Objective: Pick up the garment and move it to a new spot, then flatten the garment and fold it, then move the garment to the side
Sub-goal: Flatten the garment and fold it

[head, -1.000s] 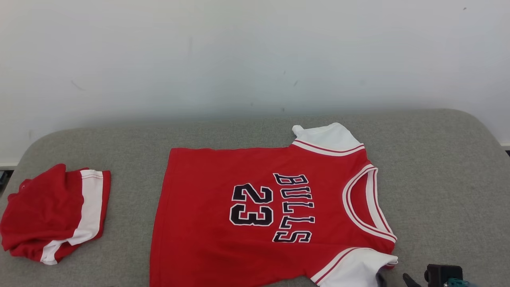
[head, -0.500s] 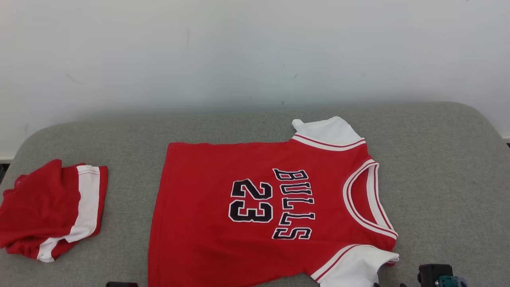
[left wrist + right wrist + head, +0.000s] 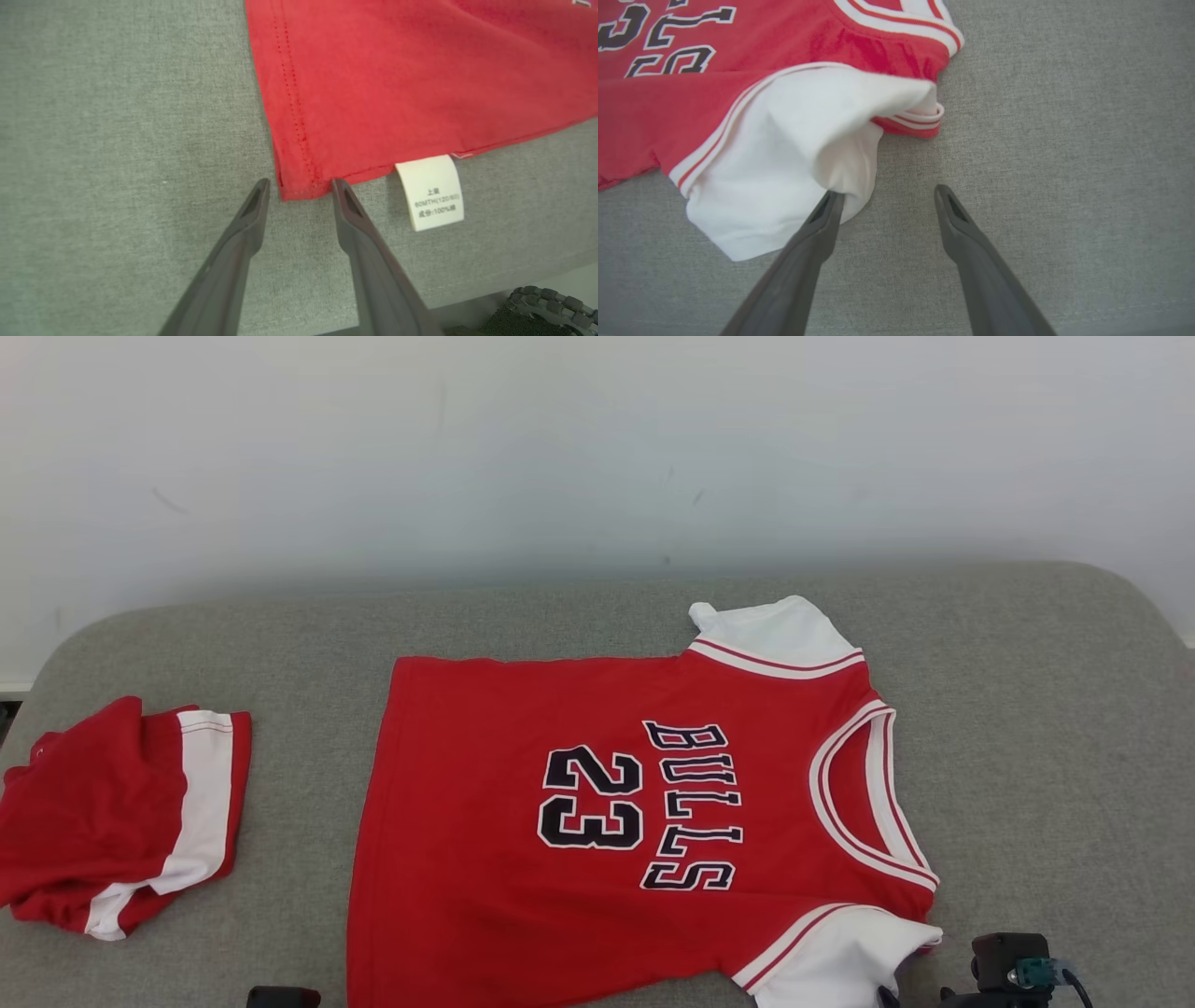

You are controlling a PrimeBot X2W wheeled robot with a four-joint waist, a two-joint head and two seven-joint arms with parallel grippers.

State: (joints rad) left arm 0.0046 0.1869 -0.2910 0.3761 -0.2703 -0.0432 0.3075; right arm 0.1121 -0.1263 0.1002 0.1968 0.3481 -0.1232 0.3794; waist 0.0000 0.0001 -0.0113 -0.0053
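One red jersey (image 3: 523, 859) lies spread flat, front up, in the middle of the grey cloth-covered tabletop (image 3: 1046, 728). It reads "BULLS" and "23" in black, with its neck opening toward the robot's right and its hem toward the left. It has two white sleeves. The far one (image 3: 775, 635) lies flat, while the near one (image 3: 784, 154) is puffed up and folded over on itself. One white care label (image 3: 432, 192) sticks out from the near side seam onto the grey cloth.

One second garment, a red pair of shorts (image 3: 103, 821) with a white stripe, sits bundled near the tabletop's left end, well apart from the jersey.

There are two pincers. The left pincer (image 3: 300, 183) has its jaws moderately apart, and its tips straddle the near hem corner of the jersey without closing on it. The right pincer (image 3: 889, 191) stands wide. One of its fingers (image 3: 822, 224) touches the loose edge of the near sleeve, and the other is over bare cloth.

To the right of the neck there is broad bare tabletop. A narrower strip separates the hem from the shorts, and a band of grey runs behind the jersey up to the pale wall (image 3: 560, 448). The jersey's near side lies close to the front edge of the tabletop, which shows low in the left wrist view.
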